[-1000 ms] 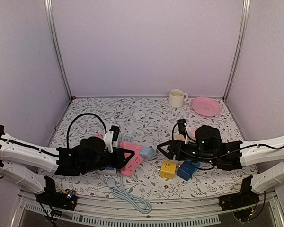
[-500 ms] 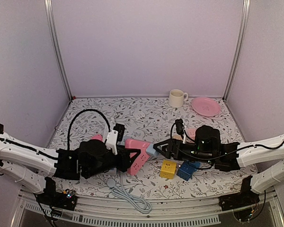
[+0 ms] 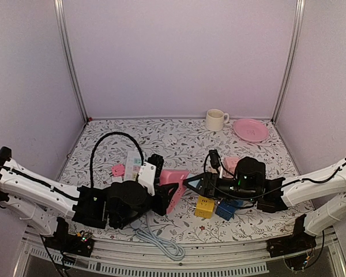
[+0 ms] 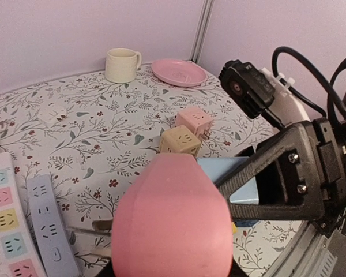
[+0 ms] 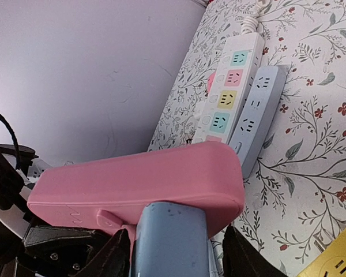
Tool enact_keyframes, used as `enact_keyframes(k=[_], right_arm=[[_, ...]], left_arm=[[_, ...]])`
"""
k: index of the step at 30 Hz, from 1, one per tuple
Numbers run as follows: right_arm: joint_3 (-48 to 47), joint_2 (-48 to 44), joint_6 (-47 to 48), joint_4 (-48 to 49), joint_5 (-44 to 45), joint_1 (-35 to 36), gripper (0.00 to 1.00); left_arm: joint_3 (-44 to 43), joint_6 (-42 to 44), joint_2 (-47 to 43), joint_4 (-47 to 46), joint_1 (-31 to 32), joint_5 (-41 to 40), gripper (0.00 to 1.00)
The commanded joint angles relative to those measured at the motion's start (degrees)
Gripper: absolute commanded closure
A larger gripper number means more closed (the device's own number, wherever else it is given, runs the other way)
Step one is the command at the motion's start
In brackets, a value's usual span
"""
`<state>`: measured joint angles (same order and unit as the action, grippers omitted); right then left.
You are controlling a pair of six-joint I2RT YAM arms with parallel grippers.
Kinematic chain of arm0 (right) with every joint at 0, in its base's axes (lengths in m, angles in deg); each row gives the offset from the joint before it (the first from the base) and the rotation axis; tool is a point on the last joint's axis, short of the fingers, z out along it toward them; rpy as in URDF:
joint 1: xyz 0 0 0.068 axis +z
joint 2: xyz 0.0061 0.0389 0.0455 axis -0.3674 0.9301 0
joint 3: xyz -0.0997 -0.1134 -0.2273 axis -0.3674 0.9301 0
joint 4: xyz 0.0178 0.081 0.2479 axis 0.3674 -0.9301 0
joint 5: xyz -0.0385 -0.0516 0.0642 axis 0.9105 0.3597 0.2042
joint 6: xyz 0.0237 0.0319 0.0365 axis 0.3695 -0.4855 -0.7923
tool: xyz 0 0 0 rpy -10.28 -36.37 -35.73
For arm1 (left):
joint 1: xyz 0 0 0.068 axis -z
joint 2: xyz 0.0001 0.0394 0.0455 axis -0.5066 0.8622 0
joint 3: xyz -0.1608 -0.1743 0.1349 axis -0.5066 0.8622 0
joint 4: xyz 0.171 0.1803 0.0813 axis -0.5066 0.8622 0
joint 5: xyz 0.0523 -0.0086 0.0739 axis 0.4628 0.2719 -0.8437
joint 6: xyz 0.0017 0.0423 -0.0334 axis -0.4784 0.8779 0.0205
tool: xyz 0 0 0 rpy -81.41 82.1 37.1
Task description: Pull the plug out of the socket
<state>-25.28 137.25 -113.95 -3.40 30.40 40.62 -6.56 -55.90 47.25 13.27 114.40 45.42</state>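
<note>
Two grippers meet low over the near middle of the table (image 3: 179, 138). Finding one: the right gripper (image 5: 174, 257) is closing around a pale blue plug (image 5: 168, 231), with one finger on each side of its body. The plug is pressed against the long face of a pink power strip (image 5: 138, 184), straight ahead of the right fingertips, and is not yet pulled out. Finding two: the left gripper (image 3: 167, 195) is clamped on the other end of that strip and holds it tilted, clear of the table.

Beyond the raised strip, a white power strip (image 5: 229, 86) with coloured sockets and a grey-blue strip (image 5: 256, 112) lie flat, side by side and touching. Just beneath the right gripper's wrist sit a yellow cube adaptor (image 3: 205, 206) and a blue cube adaptor (image 3: 225, 210), close together. Well beyond both grippers, near the back wall, stand a cream mug (image 3: 216, 120) and a pink plate (image 3: 251, 129).
</note>
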Motion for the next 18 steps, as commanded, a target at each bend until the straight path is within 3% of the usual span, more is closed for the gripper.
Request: enact_keyframes(k=[1, 18], right_arm=[[2.03, -0.11, -2.75, 5.22, -0.34, -0.3, 0.48], [4.15, -3.59, -3.54, 5.15, 2.24, -0.4, 0.53]], left_arm=[[-3.9, 1.04, 1.72, 2.4, 2.14, -8.16, 1.0], [-4.35, 5.01, 3.26, -1.31, 3.29, -7.07, 1.0]])
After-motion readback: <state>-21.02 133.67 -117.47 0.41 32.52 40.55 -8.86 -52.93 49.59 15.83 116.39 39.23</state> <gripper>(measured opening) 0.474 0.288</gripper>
